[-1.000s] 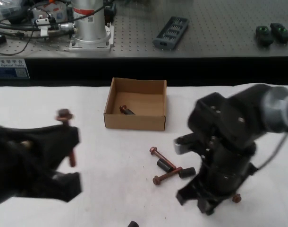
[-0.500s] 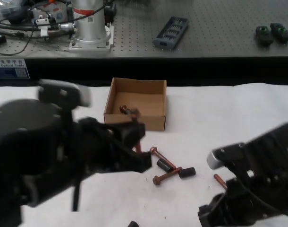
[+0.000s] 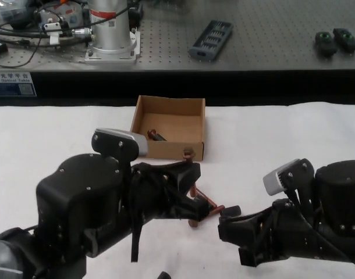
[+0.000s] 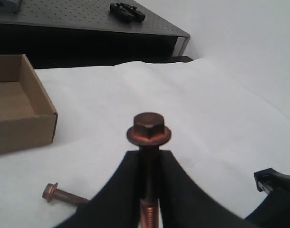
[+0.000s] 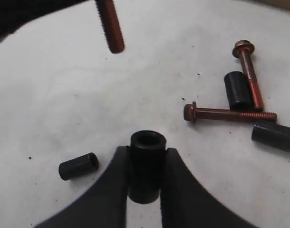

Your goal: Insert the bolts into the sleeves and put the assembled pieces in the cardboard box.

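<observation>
The left claw (image 4: 149,159) pinches a bolt (image 4: 149,129) upright, head up, threaded end down, above the worktop (image 4: 230,118) near the cardboard box (image 4: 21,118). The right claw (image 5: 147,151) pinches a sleeve (image 5: 147,167), long axis across the claw, open end up

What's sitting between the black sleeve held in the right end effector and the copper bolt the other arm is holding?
Nothing stands there: the right wrist view shows bare white cloth between the sleeve and the bolt.
</observation>
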Controlling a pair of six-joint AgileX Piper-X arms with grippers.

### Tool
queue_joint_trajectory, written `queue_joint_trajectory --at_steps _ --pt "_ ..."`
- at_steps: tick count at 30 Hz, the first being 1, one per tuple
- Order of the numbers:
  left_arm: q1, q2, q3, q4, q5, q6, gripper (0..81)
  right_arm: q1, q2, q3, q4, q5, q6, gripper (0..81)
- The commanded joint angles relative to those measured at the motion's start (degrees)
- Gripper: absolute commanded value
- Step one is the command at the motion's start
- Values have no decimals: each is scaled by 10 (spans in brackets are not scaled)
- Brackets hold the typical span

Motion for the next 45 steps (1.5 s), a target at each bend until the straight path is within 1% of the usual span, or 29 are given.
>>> queue_joint_trajectory --at_steps 1,6,10,14,17,22,28,31,34,39,42,45 --pt "1 25 -3 -29 0 0 6 -4 -6 17 -54 -28 -13 23" --pt "1 58 -3 -87 -20 0 6 -4 -6 49 -122 -41 -13 23" --pt "4 74 -3 -130 -13 -19 6 -4 0 54 -125 -50 -15 23" --pt "4 73 -3 -144 -6 -33 6 -4 27 54 -163 -56 -26 23" --pt "4 73 -3 -162 23 -58 6 -5 57 49 -197 -78 -21 23" --pt "4 73 -3 -163 77 -89 6 -5 100 39 -223 -84 -17 23" --pt "4 73 -3 -129 118 -95 6 -5 110 22 -222 -105 -37 23" --pt "10 73 -1 -116 123 -95 6 -5 110 22 -219 -107 -43 23" --pt "20 73 -1 -103 136 -93 6 -5 110 22 -219 -116 -49 23" --pt "48 73 -1 -103 168 -93 6 -5 111 22 -219 -117 -51 23" --pt "64 73 -1 -95 207 -95 6 -5 111 22 -219 -117 -52 23" --pt "69 73 -1 -76 242 -97 6 -5 111 22 -220 -131 -52 23"
